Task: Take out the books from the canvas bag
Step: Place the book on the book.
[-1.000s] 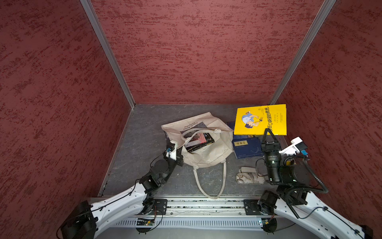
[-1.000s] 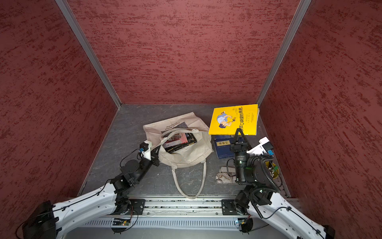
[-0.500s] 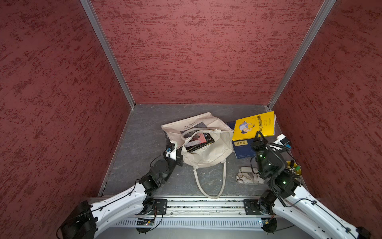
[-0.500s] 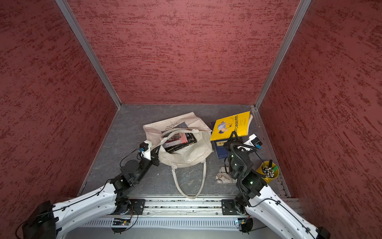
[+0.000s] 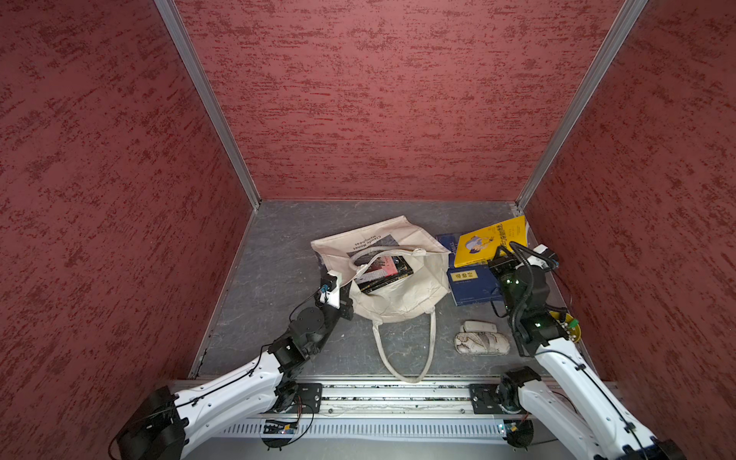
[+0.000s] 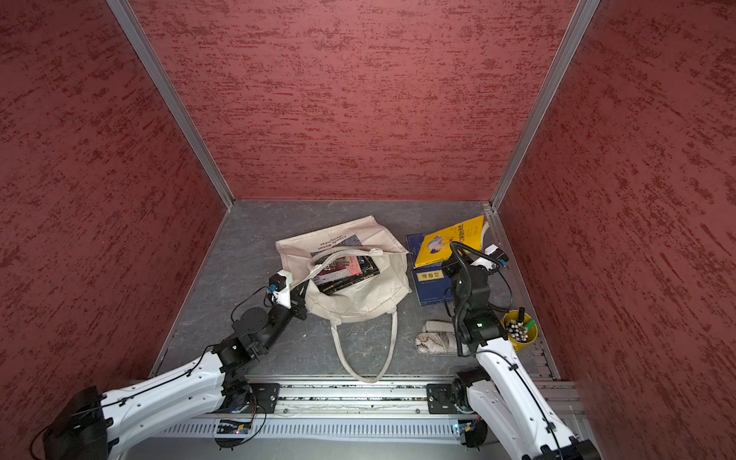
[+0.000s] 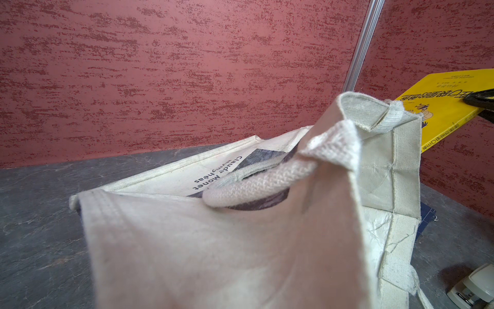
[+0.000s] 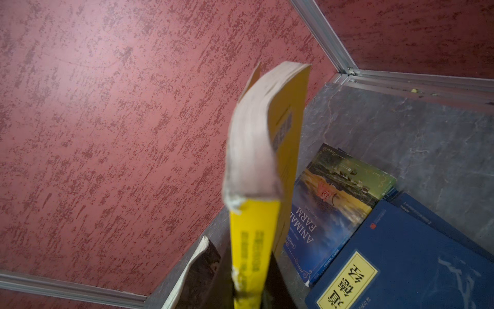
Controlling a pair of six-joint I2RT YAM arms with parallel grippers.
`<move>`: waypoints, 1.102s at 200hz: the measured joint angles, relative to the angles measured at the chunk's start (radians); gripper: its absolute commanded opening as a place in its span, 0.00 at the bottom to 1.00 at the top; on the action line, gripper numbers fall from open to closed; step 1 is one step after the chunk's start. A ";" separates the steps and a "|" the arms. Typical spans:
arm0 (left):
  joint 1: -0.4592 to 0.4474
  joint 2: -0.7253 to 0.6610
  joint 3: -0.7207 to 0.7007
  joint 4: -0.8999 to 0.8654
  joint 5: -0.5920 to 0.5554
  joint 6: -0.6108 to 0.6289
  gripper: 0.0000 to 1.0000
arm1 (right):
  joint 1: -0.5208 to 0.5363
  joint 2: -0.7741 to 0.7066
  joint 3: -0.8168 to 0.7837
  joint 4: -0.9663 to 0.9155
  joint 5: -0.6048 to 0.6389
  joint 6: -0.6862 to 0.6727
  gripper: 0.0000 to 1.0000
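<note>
We pinch the rim of the canvas bag (image 5: 402, 296) with our left gripper (image 5: 347, 300), dark books (image 5: 384, 273) lying inside. Our right gripper (image 5: 498, 258) clamps the yellow book (image 5: 484, 245), raised over blue books (image 5: 472, 284) alongside.

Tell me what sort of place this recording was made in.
Most likely a purpose-built robot test booth, not a lived-in room: red textured wall panels held in aluminium posts, a grey slab floor, and two white arms mounted on a rail along the front edge.
</note>
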 measured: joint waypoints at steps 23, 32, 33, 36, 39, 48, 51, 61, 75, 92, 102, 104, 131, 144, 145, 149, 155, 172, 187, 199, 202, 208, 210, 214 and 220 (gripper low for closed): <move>0.000 0.000 0.000 0.000 0.000 0.000 0.00 | -0.066 0.103 -0.023 0.112 -0.117 0.032 0.00; 0.000 0.000 0.000 0.000 0.000 0.000 0.00 | -0.089 0.146 -0.037 0.160 -0.159 0.045 0.00; 0.000 0.000 0.000 0.000 0.000 0.000 0.00 | -0.092 0.154 -0.039 0.168 -0.167 0.047 0.00; 0.000 0.000 0.000 0.000 0.000 0.000 0.00 | -0.098 0.167 -0.043 0.182 -0.176 0.050 0.00; 0.000 0.000 0.000 0.000 0.000 0.000 0.00 | -0.105 0.186 -0.047 0.201 -0.196 0.055 0.00; 0.000 0.000 0.000 0.000 0.000 0.000 0.00 | -0.121 0.233 -0.056 0.247 -0.232 0.062 0.00; 0.000 0.000 0.000 0.000 0.000 0.000 0.00 | -0.125 0.247 -0.058 0.262 -0.241 0.064 0.00; 0.000 0.001 0.000 0.001 0.000 0.001 0.00 | -0.140 0.306 -0.060 0.311 -0.273 0.076 0.00; 0.000 0.002 0.000 0.002 0.000 0.001 0.00 | -0.161 0.382 -0.061 0.383 -0.306 0.097 0.00; 0.000 0.002 0.000 0.002 0.000 0.001 0.00 | -0.182 0.467 -0.063 0.457 -0.330 0.119 0.00; 0.000 0.002 0.000 0.002 0.000 0.001 0.00 | -0.194 0.510 -0.063 0.490 -0.340 0.131 0.00; 0.000 0.002 0.000 0.002 0.000 0.001 0.00 | -0.196 0.517 -0.063 0.496 -0.342 0.133 0.00; 0.000 0.008 0.000 0.006 0.000 0.004 0.00 | -0.219 0.606 -0.059 0.547 -0.358 0.153 0.00; 0.000 0.009 0.000 0.009 0.000 0.004 0.00 | -0.229 0.643 -0.053 0.558 -0.366 0.163 0.00; 0.000 0.009 0.000 0.009 0.000 0.004 0.00 | -0.230 0.648 -0.052 0.558 -0.367 0.164 0.00; 0.000 0.009 0.000 0.009 0.000 0.004 0.00 | -0.233 0.660 -0.050 0.561 -0.369 0.168 0.00; 0.000 0.010 0.000 0.010 0.000 0.004 0.00 | -0.238 0.678 -0.047 0.562 -0.373 0.175 0.00; 0.000 0.013 0.000 0.012 0.000 0.005 0.00 | -0.253 0.728 -0.035 0.558 -0.387 0.189 0.00; 0.000 0.014 0.000 0.013 0.000 0.007 0.00 | -0.266 0.763 -0.014 0.541 -0.402 0.193 0.00; 0.000 0.014 0.000 0.014 0.000 0.008 0.00 | -0.276 0.787 0.014 0.519 -0.412 0.194 0.00; 0.000 0.014 0.000 0.014 0.000 0.008 0.00 | -0.278 0.792 0.019 0.517 -0.417 0.195 0.00; 0.000 0.014 0.000 0.014 0.000 0.008 0.00 | -0.283 0.798 0.029 0.514 -0.420 0.195 0.00; 0.000 0.014 0.000 0.014 0.000 0.009 0.00 | -0.284 0.800 0.031 0.513 -0.422 0.195 0.00; 0.000 0.014 0.000 0.014 -0.001 0.009 0.00 | -0.288 0.802 0.034 0.511 -0.425 0.194 0.00; 0.000 0.014 0.000 0.014 -0.001 0.009 0.00 | -0.291 0.803 0.038 0.505 -0.428 0.191 0.00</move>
